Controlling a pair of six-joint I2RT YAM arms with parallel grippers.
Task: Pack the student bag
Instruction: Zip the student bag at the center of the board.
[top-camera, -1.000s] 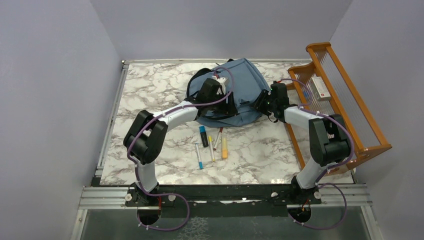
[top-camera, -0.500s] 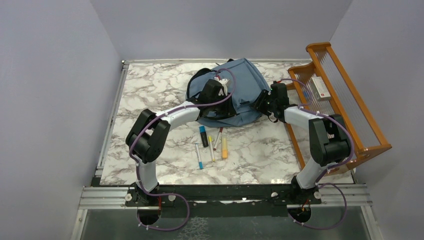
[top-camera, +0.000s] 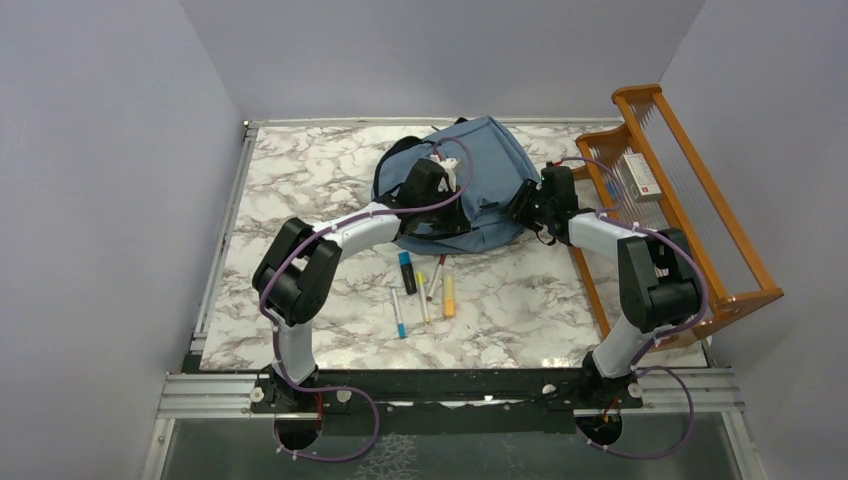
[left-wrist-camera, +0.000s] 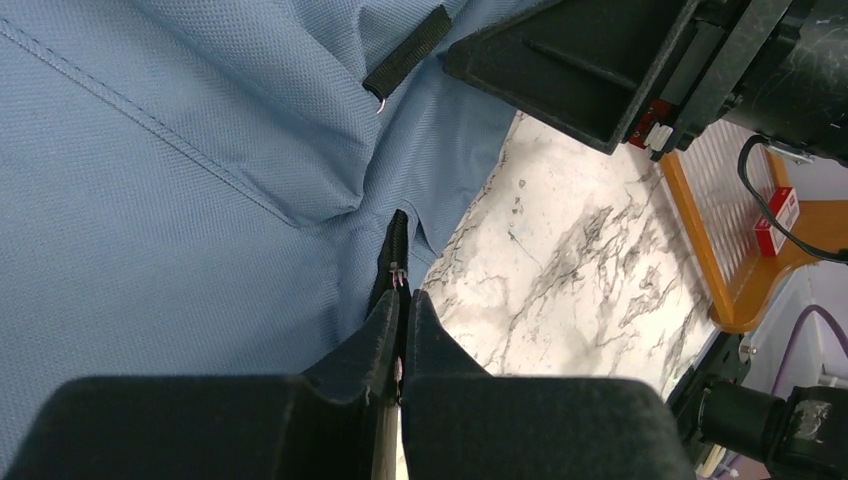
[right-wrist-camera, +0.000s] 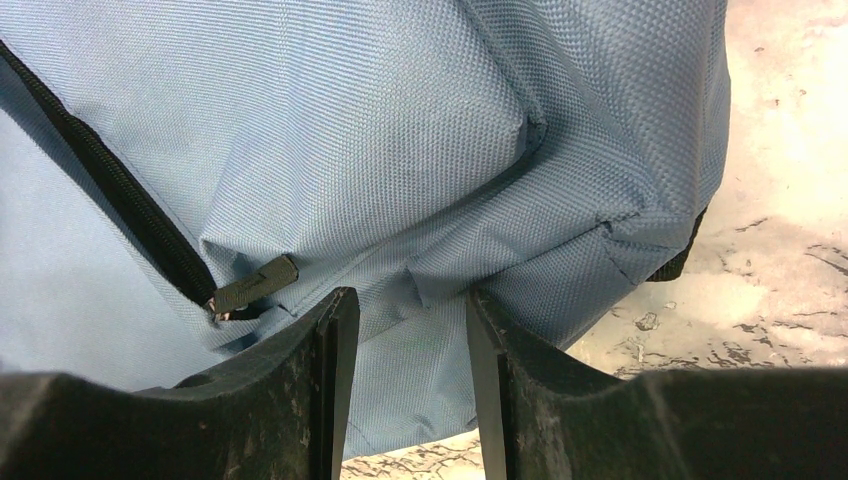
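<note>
Likely soft and light, the student bag (top-camera: 485, 165): left gripper (left-wrist-camera: 400, 302) pinches its zipper pull (left-wrist-camera: 397, 276), right gripper (right-wrist-camera: 405, 325) straddles a fabric fold (right-wrist-camera: 412, 275).

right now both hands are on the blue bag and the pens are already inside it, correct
No. The pens lie on the table just outside the bag, not inside; the top view shows it. The rest holds.

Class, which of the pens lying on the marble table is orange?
The thick orange highlighter, rightmost in the overhead view; the others are black, blue, yellow and red.
</note>
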